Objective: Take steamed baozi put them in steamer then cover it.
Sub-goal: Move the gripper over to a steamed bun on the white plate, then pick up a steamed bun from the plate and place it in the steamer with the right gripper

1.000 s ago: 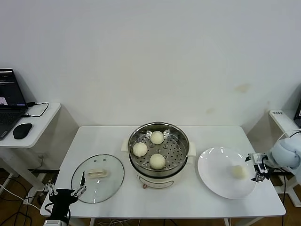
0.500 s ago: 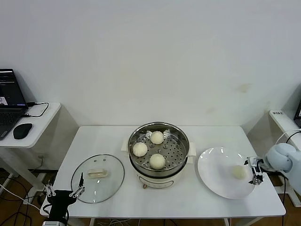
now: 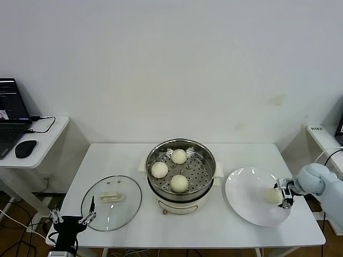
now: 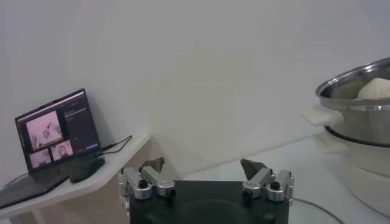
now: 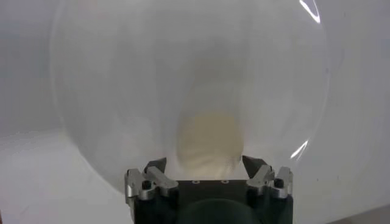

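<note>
Right gripper [image 3: 283,196] partly hides plate's [image 3: 246,206] baozi [image 3: 271,195].

Right gripper [image 5: 206,163] fingers [image 5: 256,167] spread wide

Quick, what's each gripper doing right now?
Left gripper: open, holding nothing.
Right gripper: open around the round cream-white baozi on the flat white plate, not gripping.

Bright, even light fills the room, with only soft shadows under the steamer [image 3: 180,176] on the counter [image 3: 123,158]. Glare streaks the plate [image 5: 109,91] rim in the right wrist view, where the baozi [image 5: 209,140] looks hazy and pale.
</note>
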Robot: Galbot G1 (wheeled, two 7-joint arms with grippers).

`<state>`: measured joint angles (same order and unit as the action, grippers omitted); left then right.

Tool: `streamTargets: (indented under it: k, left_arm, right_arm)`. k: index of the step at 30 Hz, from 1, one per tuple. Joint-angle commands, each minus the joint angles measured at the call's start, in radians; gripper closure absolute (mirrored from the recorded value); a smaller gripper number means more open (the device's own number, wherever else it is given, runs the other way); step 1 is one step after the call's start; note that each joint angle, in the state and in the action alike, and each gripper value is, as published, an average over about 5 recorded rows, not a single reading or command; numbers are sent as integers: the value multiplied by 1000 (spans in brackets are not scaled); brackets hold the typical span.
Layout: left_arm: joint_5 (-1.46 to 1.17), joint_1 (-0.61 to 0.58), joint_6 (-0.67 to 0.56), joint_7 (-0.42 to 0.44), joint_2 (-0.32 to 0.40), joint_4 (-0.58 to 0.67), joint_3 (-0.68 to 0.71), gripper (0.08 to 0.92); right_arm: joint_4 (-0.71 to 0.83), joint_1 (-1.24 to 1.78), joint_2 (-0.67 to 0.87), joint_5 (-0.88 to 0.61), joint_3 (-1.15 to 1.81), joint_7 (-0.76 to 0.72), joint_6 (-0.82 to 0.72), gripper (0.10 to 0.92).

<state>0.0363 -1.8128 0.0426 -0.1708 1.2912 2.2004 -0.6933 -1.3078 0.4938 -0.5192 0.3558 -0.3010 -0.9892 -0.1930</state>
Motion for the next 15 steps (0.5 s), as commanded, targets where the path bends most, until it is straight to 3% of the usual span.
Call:
streamTargets:
  k: [1,15]
  left_arm:
    - [1,-1,0,0,1,3,1,177]
    - [2,0,-1,-1,3,8,3,177]
  right_arm:
    - [8,-12,-12,6,-7,-4,-3,285]
    - [-16,-52,10,-19,-30,-27,-7,456]
